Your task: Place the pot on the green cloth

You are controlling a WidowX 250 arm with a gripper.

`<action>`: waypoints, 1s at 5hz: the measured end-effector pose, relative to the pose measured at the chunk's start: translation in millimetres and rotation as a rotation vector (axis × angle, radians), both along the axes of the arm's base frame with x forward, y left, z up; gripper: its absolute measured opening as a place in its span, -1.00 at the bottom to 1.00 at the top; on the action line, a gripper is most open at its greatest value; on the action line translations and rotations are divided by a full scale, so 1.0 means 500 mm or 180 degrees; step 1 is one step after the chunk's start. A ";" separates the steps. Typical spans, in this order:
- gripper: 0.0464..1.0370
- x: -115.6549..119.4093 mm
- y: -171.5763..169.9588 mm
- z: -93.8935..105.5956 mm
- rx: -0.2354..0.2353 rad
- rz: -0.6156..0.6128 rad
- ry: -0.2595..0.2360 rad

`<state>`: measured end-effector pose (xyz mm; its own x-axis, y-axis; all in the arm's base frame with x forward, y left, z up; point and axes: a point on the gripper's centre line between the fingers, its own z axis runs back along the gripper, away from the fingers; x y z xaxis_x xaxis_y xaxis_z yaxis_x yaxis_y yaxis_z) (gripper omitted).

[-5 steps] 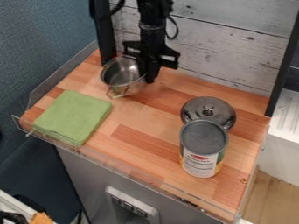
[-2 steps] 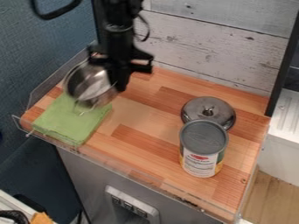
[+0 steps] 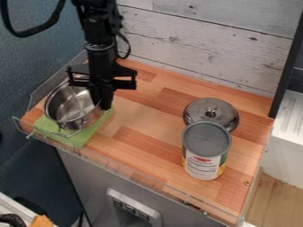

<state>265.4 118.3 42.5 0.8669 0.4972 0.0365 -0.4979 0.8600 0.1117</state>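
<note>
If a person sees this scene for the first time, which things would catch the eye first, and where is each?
Probably first the shiny metal pot, held at its right side by the black gripper over the flat green cloth, at the left end of the wooden counter. Next, on the right, the tall can with a grey top stands in front of the round metal lid with its knob.

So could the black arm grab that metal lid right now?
Probably not: its gripper seems to be holding the metal pot. Once freed, likely, since the knob of the lid looks uncovered behind the can.
</note>
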 end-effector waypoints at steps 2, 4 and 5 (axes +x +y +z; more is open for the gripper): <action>-0.94 -0.001 0.042 -0.030 -0.0009 0.0288 0.0122; -0.90 0.000 0.053 -0.042 0.0029 0.0329 0.0200; -0.57 0.001 0.060 -0.054 -0.0027 0.0353 0.0264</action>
